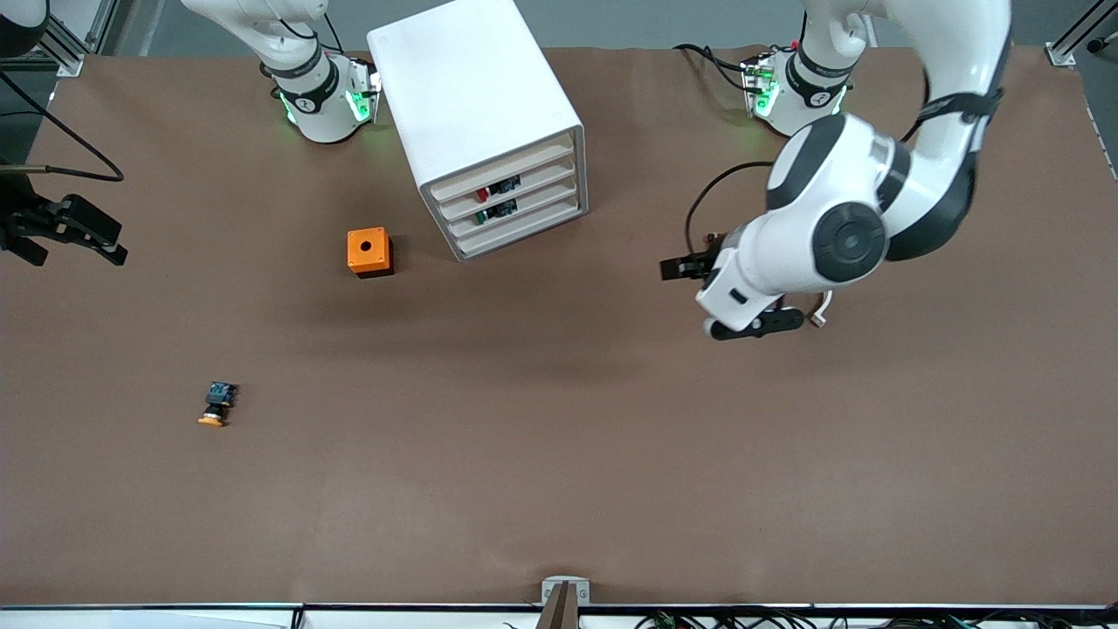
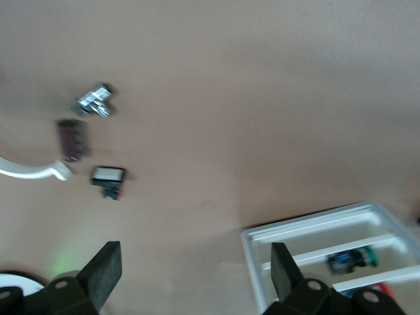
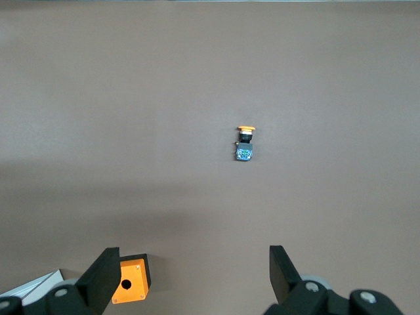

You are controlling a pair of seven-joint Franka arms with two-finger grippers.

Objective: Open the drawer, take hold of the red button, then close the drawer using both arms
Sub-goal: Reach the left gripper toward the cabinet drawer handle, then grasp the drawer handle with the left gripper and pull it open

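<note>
— Four drawers faced the camera in the white cabinet (image 1: 489,122), all pushed in. Where was the red-capped button (image 1: 483,193)?

— Lying inside the drawer (image 1: 511,187), second from the top, seen through its cream front; a green-capped button (image 1: 481,217) sat in the one below. The drawer was shut, so nothing could be reached yet.

— And the left gripper (image 2: 193,272)?

— Its fingers were spread wide and held nothing. It hovered over bare desk (image 1: 559,454) toward the left arm's end, pointed mostly down beside the cabinet, likely on its way to the pull.

— The right gripper (image 3: 190,275)?

— Also released, empty, waiting over the desk's edge at the right arm's end, probably kept clear until the drawer was out.

— Other things about?

— An orange box (image 1: 369,252) stood beside the cabinet; an orange-capped button (image 1: 217,405) lay nearer the camera.
</note>
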